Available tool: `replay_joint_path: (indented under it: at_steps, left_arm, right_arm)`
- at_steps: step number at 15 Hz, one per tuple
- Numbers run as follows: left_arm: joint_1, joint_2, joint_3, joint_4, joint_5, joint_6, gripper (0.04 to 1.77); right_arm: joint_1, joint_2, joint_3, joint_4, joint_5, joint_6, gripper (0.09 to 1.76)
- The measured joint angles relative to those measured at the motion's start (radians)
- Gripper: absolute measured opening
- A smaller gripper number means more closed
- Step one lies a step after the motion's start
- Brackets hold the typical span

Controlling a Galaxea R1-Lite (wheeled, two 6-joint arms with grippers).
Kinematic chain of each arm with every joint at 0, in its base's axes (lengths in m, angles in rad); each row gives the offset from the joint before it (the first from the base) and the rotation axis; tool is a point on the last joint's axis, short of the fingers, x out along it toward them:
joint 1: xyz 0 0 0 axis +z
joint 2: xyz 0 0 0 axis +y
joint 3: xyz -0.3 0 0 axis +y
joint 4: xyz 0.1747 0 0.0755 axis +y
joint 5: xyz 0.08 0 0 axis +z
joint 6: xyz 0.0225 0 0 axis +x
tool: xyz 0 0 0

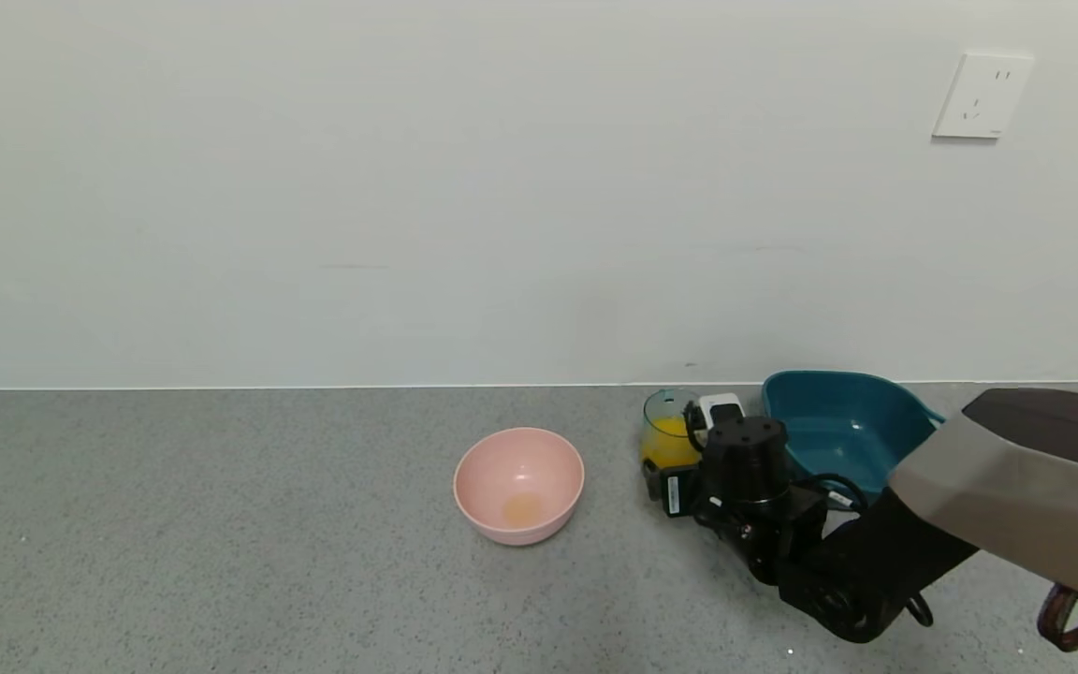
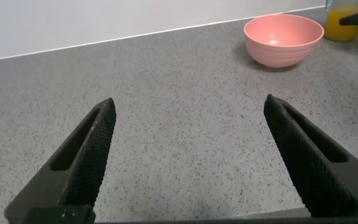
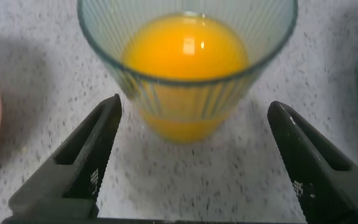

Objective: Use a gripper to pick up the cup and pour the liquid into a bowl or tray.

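The cup (image 3: 187, 68) stands near the counter's back edge beside the tray (image 1: 843, 426), half full and spillable; thin, slick ribbed walls suit a gentle mid-height grip from the right pincer (image 3: 191, 162), spread wide around it

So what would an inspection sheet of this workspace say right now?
Surface: grey speckled counter, no spills seen.
Job's things: cup upright, holding orange liquid; teal tray beside it, looks empty.
Clutter: pink bowl with a faint orange trace inside.
Grippers: right gripper open, a finger on each side of the cup, not touching; left gripper open over bare counter.
Cables: black cable looped at the right wrist.
Surroundings: white wall, socket.
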Motion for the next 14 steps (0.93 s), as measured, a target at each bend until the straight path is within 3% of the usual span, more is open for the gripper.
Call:
replay_joint_path:
  at_steps: [9,14]
  left_arm:
    - [0.0,0.0,0.0,0.0,0.0,0.0,1.72]
    - [0.0,0.0,0.0,0.0,0.0,0.0,1.72]
  right_arm:
    - [-0.003,0.124,-0.056,-0.191,-0.027,-0.011,1.71]
    - [-0.004,0.167,-0.082,-0.231,-0.027,-0.012,1.71]
